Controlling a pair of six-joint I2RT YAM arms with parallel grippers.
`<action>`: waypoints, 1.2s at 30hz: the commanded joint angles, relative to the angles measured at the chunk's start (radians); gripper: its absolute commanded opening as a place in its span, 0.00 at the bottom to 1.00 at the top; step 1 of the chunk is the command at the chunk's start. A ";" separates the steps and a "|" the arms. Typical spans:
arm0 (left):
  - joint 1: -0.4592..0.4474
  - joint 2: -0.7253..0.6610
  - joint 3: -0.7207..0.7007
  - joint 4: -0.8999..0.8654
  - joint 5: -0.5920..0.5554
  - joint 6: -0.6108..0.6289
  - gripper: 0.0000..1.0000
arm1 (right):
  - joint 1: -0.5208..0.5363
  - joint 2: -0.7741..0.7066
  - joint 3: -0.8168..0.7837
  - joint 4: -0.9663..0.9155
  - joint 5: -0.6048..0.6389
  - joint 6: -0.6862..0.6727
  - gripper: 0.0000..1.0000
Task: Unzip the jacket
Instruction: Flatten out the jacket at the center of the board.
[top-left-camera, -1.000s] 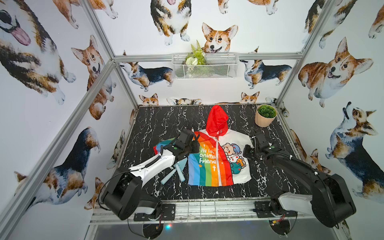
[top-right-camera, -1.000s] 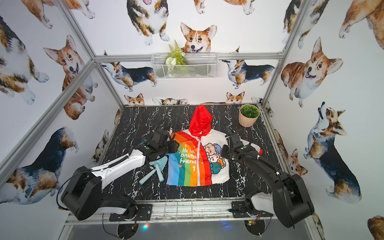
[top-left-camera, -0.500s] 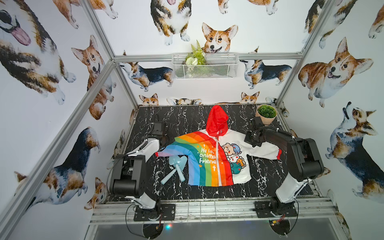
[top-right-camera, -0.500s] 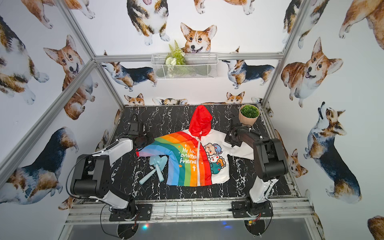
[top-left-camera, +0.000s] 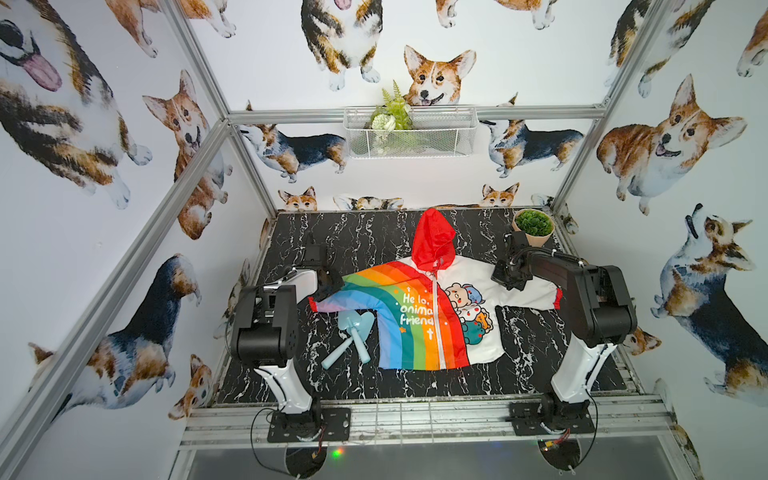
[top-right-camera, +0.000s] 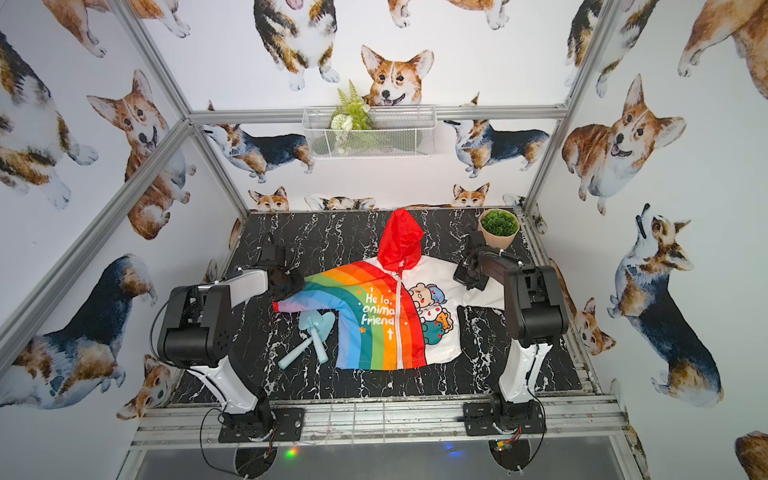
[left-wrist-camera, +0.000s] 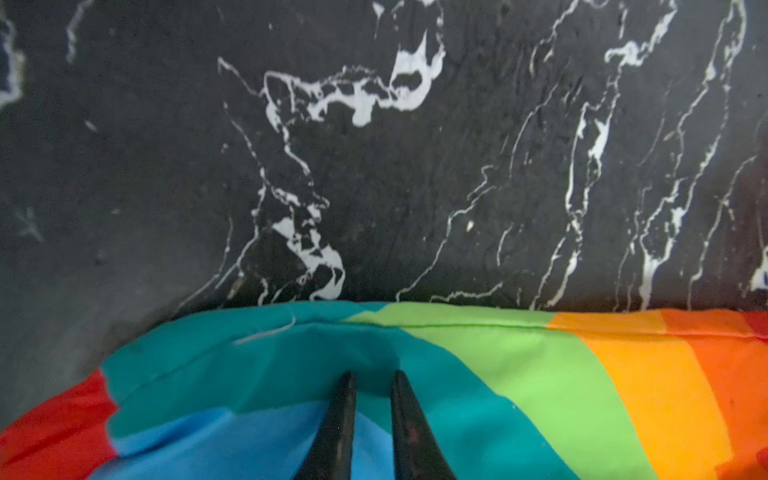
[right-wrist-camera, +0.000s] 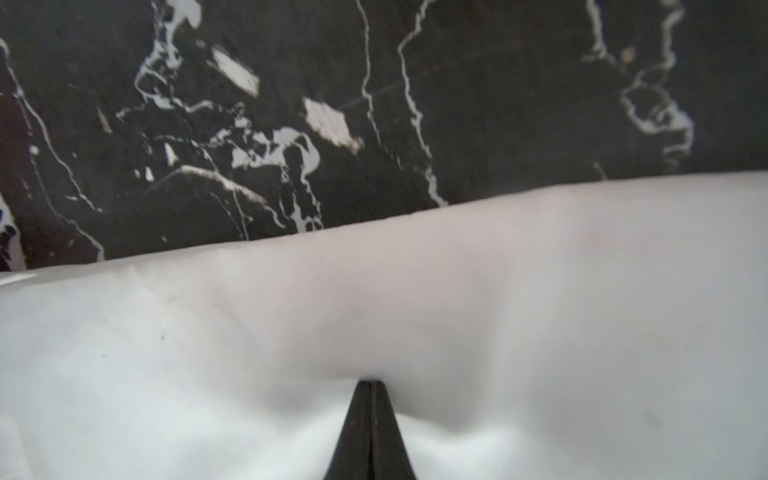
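While both my arms reach in from the near rail (top-left-camera: 415, 417), the jacket (top-left-camera: 419, 316) lies flat and front up in the middle of the table (top-left-camera: 365, 237), hem near, hood far. Two pale blue shovels (top-left-camera: 351, 336) lie crossed just left of the hem, beside the rainbow half.

Zipper (top-left-camera: 437, 320): closed along all its visible length, from the hem to the foot of the hood. It divides the rainbow half (left) from the white cartoon half (right). Both sleeves are spread out sideways.

Left gripper (left-wrist-camera: 372, 376): down on the rainbow sleeve (top-left-camera: 353, 291), near its red cuff. My wrist view shows the fingers a narrow gap apart, tips on the teal stripe, cloth creased around them. I cannot tell whether a fold is caught between them.

Right gripper (right-wrist-camera: 370, 384): on the white sleeve (top-left-camera: 536, 293), partway along. Fingers pressed together with no gap. The tips dent the cloth, which puckers around them. I cannot tell whether any cloth is nipped in.

Farther back, the red hood (top-left-camera: 432, 239) points at the far wall. Potted plant (top-left-camera: 533, 226) in the far right corner, just beyond my right wrist. Wire basket (top-left-camera: 409, 137) with greenery hangs on the far wall.
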 joint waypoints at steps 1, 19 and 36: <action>0.017 0.042 0.023 -0.090 -0.047 0.000 0.20 | -0.004 0.047 0.015 -0.089 0.035 -0.012 0.05; -0.048 -0.177 0.089 0.027 0.014 0.059 0.76 | 0.093 -0.229 -0.046 0.194 -0.045 -0.067 0.46; -0.442 0.448 0.882 -0.106 0.053 0.225 0.73 | 0.155 0.247 0.414 0.190 -0.233 0.017 0.44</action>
